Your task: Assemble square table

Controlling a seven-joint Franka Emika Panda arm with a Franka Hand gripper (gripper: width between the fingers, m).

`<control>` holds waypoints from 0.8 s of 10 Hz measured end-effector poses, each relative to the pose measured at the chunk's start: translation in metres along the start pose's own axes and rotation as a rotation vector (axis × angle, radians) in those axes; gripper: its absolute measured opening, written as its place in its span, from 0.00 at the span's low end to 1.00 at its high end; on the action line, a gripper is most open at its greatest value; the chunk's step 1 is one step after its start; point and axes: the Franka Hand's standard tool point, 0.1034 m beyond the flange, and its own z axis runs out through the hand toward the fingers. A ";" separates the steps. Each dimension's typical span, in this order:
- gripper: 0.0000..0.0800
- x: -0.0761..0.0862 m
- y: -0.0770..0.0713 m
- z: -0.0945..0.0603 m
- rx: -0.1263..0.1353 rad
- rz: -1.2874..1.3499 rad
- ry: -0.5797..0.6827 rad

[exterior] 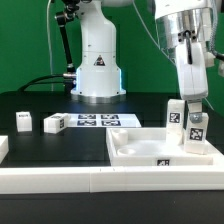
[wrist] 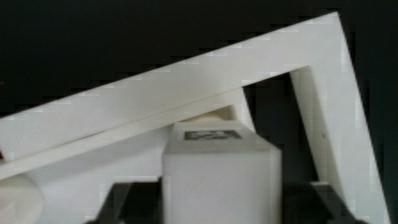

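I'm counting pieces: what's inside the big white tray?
One leg block, held by the gripper, near the tray's corner. A second leg block beside it: its foot is hidden, so unsure.

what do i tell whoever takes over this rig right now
Gripper: fingers closed on the held leg, upright over the tabletop near its corner on the exterior view's right.
Second leg: upright just beside the held one at the tabletop's far edge; whether it is fixed cannot be told.
Far-left leg and middle leg: loose on the table, on the exterior view's left of the marker board.
Done: one leg picked up and brought to the tabletop.
Left: seat the held leg, check the second, then fetch the two loose ones.
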 end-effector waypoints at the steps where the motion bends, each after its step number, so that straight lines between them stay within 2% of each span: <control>1: 0.36 0.000 -0.001 0.000 0.003 0.058 -0.002; 3: 0.36 0.001 -0.001 0.000 0.005 0.150 -0.006; 5: 0.40 0.001 -0.001 0.001 0.003 0.124 -0.005; 6: 0.62 0.001 0.001 0.001 -0.019 0.034 -0.004; 7: 0.76 0.001 0.000 0.001 -0.029 -0.047 -0.006; 8: 0.76 0.001 0.001 0.002 -0.029 -0.110 -0.006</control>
